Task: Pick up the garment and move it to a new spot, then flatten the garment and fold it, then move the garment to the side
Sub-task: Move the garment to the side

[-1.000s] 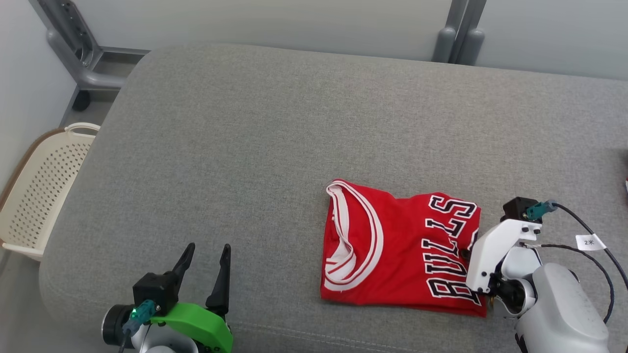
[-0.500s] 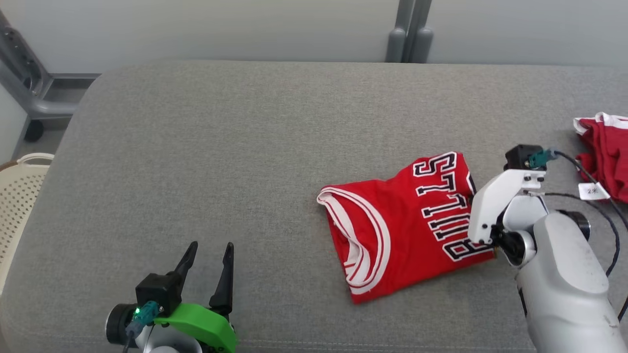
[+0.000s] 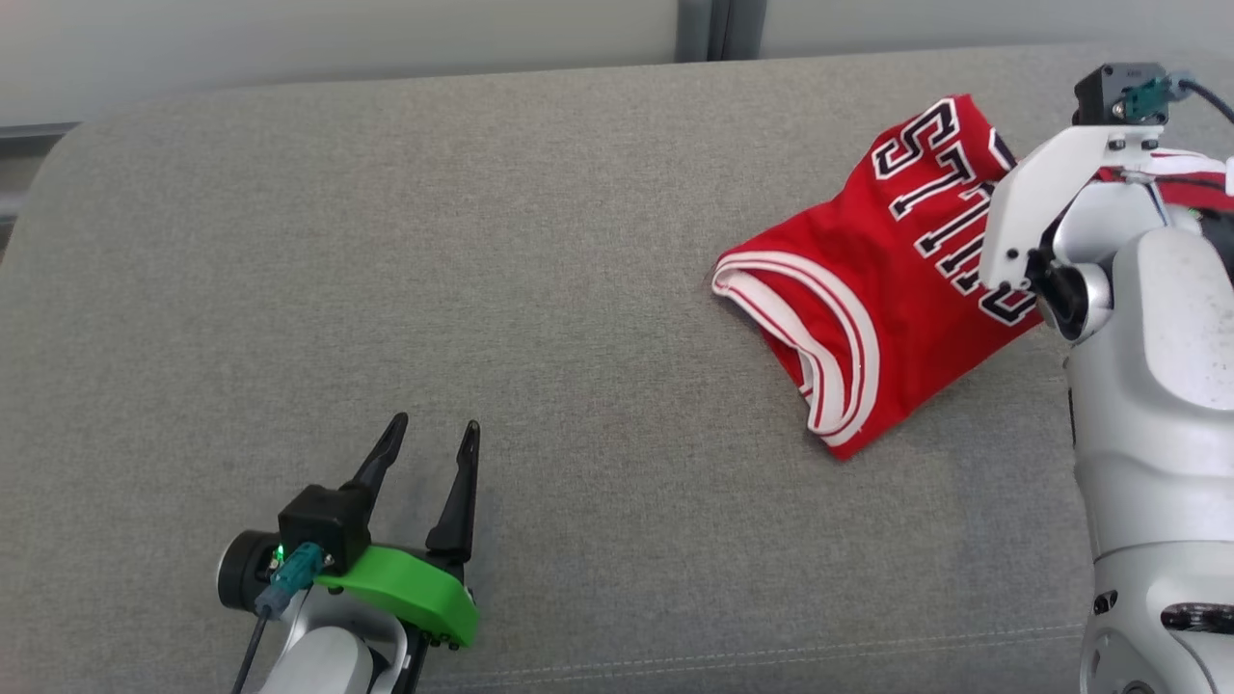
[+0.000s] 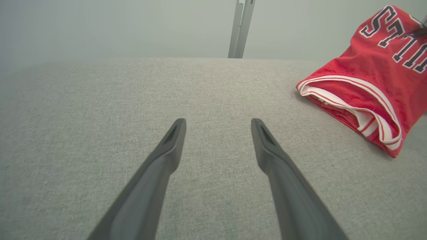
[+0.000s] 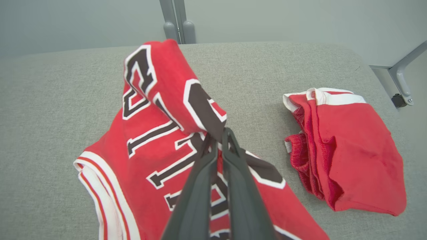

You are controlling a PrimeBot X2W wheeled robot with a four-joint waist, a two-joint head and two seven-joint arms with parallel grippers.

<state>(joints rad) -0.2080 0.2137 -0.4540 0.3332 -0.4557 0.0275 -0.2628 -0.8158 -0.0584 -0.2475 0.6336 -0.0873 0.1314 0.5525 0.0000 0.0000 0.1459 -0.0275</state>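
Observation:
The garment (image 3: pixel 868 289) is a folded red jersey with black and white lettering and white-trimmed openings. It lies at the right of the grey cushion, with its lettered end lifted. My right gripper (image 5: pixel 218 135) is shut on that lifted edge of the garment (image 5: pixel 156 133), its fingers pinched together in the cloth. In the head view the white right wrist (image 3: pixel 1051 193) covers the grip. My left gripper (image 3: pixel 429 439) hovers open and empty over bare cushion at the lower left, well apart from the garment (image 4: pixel 370 80).
A second folded red garment (image 5: pixel 343 146) with white trim lies on the cushion (image 3: pixel 482 241) just right of the held jersey. Grey frame posts (image 3: pixel 718 29) and a pale wall stand behind the cushion's far edge.
The head camera has swung right. My right gripper has dragged and lifted the jersey's lettered end up and to the right, so the jersey has turned. The left gripper has stayed open but shifted and turned a little.

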